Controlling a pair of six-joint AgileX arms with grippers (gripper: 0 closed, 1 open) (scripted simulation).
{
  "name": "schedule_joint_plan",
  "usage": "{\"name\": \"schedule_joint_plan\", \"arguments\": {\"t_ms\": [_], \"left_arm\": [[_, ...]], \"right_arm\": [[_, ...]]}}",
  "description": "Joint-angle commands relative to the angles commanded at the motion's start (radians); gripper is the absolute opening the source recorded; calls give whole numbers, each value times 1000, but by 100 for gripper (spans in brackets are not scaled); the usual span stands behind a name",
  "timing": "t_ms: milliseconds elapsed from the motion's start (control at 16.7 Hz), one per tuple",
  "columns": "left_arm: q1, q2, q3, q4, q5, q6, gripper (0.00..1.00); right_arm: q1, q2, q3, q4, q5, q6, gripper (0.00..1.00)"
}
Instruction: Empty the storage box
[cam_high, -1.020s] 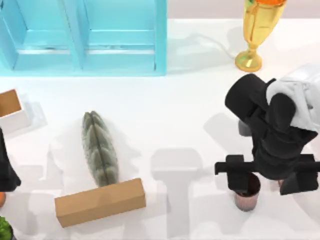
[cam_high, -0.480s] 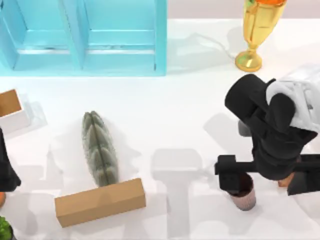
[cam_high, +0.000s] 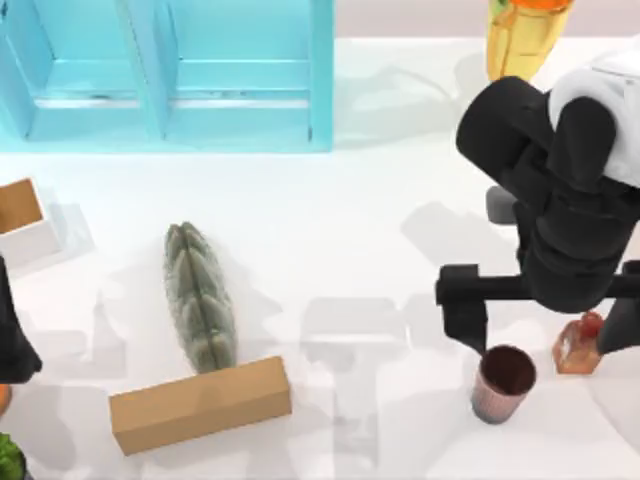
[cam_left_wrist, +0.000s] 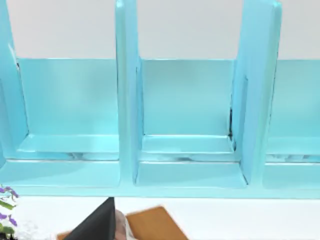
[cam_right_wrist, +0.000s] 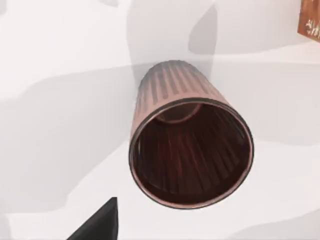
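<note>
The storage box (cam_high: 170, 75) is a light blue open box with upright dividers at the table's far left. In the left wrist view its compartments (cam_left_wrist: 185, 100) stand bare. My right gripper (cam_high: 543, 330) hangs open at the right side of the table, just behind a ribbed brown cup (cam_high: 503, 383). That cup stands upright with nothing in it, and the right wrist view looks down into the cup (cam_right_wrist: 192, 145). My left arm (cam_high: 12, 340) is parked at the left edge.
A green cactus-like object (cam_high: 200, 295) lies left of centre with a brown block (cam_high: 200, 403) at its near end. A white box with a brown top (cam_high: 22, 218) sits at the left. A gold trophy (cam_high: 520, 40) stands far right, and a small orange bottle (cam_high: 580, 343) stands beside the cup.
My right gripper has drawn back from over the cup toward the far side, uncovering the cup and the orange bottle. The left arm has not moved.
</note>
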Motion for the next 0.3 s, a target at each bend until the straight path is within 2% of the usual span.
{"name": "schedule_joint_plan", "arguments": {"t_ms": [300], "left_arm": [[0, 0, 0, 0, 0, 0, 100]], "right_arm": [[-3, -38, 104, -128, 0, -5, 100]]}}
